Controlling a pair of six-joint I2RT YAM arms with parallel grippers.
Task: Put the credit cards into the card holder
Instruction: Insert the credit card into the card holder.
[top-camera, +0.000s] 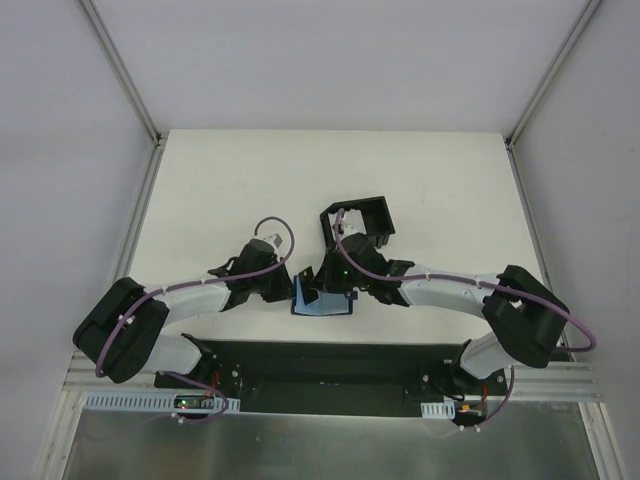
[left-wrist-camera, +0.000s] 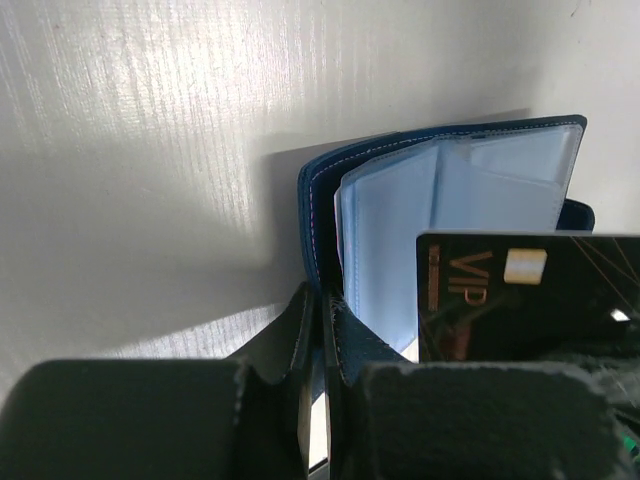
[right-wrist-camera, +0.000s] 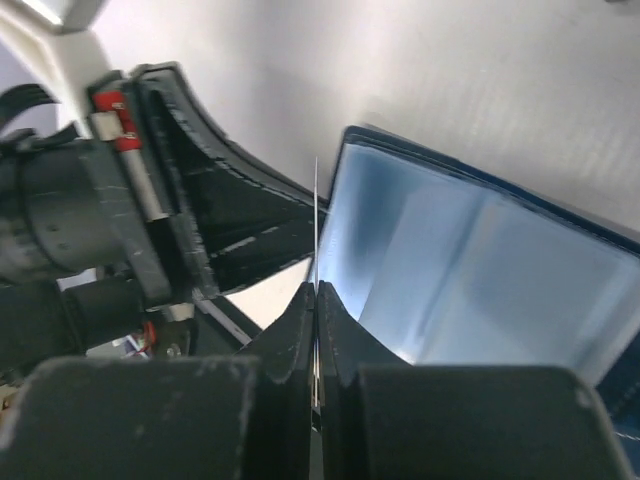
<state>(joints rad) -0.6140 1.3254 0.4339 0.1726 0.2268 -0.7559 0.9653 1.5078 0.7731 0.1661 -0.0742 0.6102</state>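
Note:
The card holder (top-camera: 325, 308) lies open at the table's near middle, navy outside with pale blue pockets (left-wrist-camera: 470, 190). My left gripper (top-camera: 288, 285) is shut on the left edge of its navy cover (left-wrist-camera: 320, 300). My right gripper (top-camera: 322, 283) is shut on a credit card. That card shows in the left wrist view as a dark face with gold "VIP" lettering and a chip (left-wrist-camera: 520, 300). In the right wrist view it stands edge-on as a thin line (right-wrist-camera: 316, 220) above my gripper (right-wrist-camera: 316, 295), right beside the holder's pockets (right-wrist-camera: 470, 270). No other cards show.
A black square tray (top-camera: 372, 205) with raised walls stands just behind the right gripper. The left gripper's black body (right-wrist-camera: 150, 230) is close on the right wrist view's left. A dark base rail (top-camera: 320, 365) runs along the near edge.

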